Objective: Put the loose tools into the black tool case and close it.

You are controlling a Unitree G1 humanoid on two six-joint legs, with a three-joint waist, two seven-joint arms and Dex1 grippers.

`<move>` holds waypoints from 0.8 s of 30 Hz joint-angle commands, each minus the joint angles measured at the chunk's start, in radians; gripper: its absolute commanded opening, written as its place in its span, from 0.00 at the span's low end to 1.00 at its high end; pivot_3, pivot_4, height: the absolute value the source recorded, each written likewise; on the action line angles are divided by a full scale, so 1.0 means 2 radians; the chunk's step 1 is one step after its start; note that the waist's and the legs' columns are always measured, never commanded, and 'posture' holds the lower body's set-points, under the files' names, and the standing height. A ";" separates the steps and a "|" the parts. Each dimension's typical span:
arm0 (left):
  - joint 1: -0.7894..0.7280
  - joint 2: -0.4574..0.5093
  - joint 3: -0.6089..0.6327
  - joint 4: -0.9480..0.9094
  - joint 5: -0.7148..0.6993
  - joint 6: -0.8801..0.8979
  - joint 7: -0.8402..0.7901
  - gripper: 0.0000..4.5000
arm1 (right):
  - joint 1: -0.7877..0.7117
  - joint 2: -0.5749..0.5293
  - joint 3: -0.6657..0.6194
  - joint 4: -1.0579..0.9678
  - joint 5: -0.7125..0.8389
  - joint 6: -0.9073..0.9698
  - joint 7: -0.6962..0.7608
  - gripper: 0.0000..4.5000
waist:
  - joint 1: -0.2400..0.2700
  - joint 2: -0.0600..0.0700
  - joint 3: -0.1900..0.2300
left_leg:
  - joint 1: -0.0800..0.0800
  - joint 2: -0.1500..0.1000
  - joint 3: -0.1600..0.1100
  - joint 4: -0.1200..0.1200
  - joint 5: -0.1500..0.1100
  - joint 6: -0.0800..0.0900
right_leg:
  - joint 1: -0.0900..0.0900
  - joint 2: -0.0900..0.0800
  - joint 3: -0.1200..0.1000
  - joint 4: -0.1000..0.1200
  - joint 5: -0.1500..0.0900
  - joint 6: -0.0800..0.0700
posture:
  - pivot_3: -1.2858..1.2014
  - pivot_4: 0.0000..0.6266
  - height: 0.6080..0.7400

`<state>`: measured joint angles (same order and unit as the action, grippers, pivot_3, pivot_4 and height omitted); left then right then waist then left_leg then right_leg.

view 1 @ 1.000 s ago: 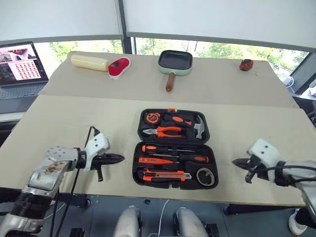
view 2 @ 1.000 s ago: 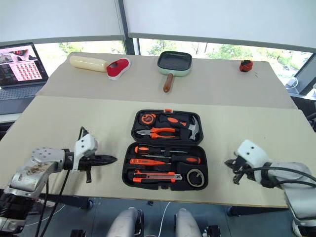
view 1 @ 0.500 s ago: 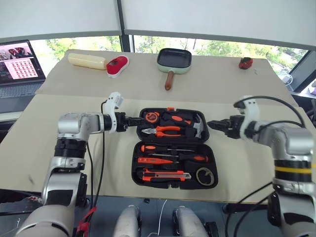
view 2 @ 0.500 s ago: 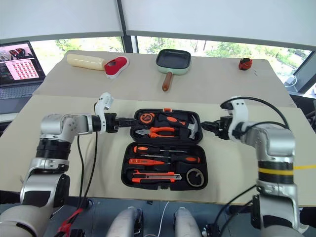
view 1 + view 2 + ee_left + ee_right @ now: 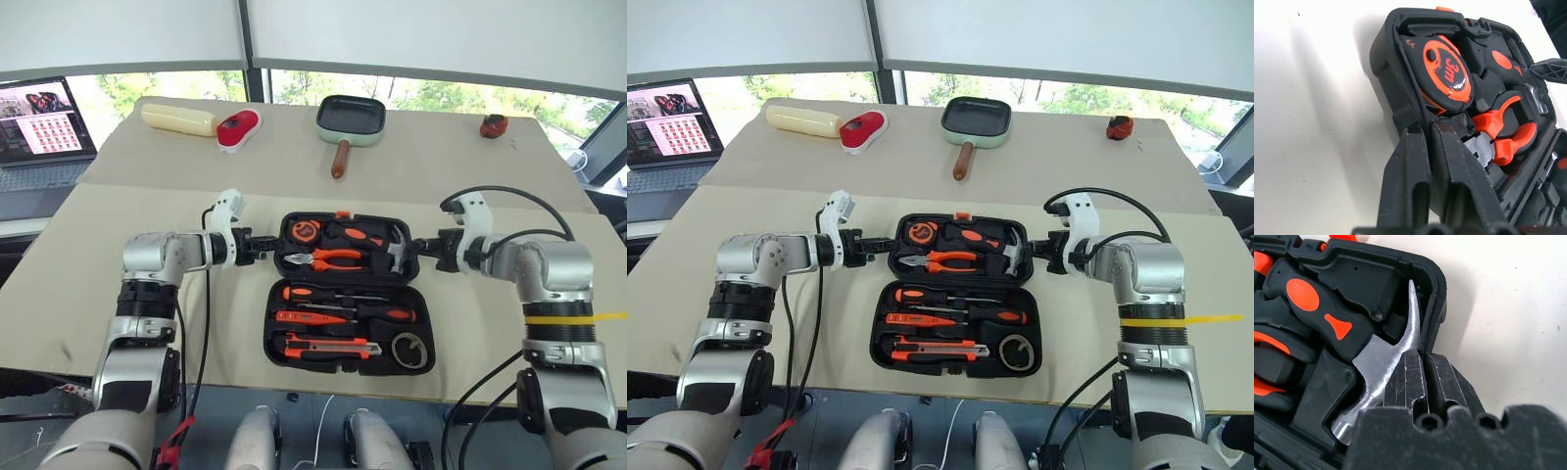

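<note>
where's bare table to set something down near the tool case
Bare table lies left of the black tool case, below the left tool, and right of it below the right tool. A wide bare strip runs between the case and the frying pan. Both sides of the case's far half are crowded: each tool is shut on its rim.

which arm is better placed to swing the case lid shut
Neither clearly. The left gripper and right gripper each pinch an opposite side rim of the far half of the case.
</note>
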<state>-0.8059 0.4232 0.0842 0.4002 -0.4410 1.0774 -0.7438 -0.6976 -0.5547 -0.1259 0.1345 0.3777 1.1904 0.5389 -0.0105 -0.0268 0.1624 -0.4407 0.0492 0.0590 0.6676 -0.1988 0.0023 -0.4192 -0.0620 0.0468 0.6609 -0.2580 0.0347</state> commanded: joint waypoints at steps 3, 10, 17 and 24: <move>0.022 -0.019 -0.006 -0.046 -0.019 0.003 -0.005 0.01 | -0.001 0.015 -0.015 -0.049 0.024 0.010 -0.003 0.00 | -0.001 0.000 0.000 | 0.000 0.000 0.000 0.000 0.000 0.000 | 0.000 0.000 0.000 0.000 0.000 0.000 | 0.52 0.24 1.00; 0.030 -0.053 0.007 -0.097 0.000 -0.156 0.003 0.01 | -0.024 0.042 -0.039 -0.085 0.018 -0.052 -0.027 0.00 | 0.000 0.000 0.000 | -0.001 0.000 0.000 0.000 0.000 0.000 | -0.001 0.000 0.000 0.001 0.000 0.000 | 0.52 0.24 1.00; 0.073 -0.057 -0.015 -0.129 0.052 -0.336 -0.015 0.01 | 0.027 0.037 -0.034 -0.164 0.011 -0.126 -0.021 0.00 | -0.001 0.000 0.000 | -0.003 0.000 0.000 0.000 0.000 0.000 | -0.003 0.000 0.000 0.000 0.000 0.000 | 0.52 0.24 1.00; 0.169 -0.022 -0.022 -0.170 0.090 -0.434 -0.018 0.01 | 0.168 0.006 -0.018 -0.273 -0.014 -0.238 0.004 0.00 | -0.001 0.000 0.000 | -0.003 0.000 0.000 -0.002 0.000 0.000 | -0.002 0.000 0.000 -0.002 0.000 0.000 | 0.52 0.24 1.00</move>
<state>-0.4953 0.3699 0.0703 0.1095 -0.2889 0.2782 -0.7587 -0.3897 -0.5486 -0.1784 -0.3157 0.3308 0.7915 0.5120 -0.0131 -0.0266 0.1630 -0.4459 0.0498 0.0596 0.6632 -0.1988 0.0028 -0.4237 -0.0621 0.0473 0.6554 -0.2578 0.0344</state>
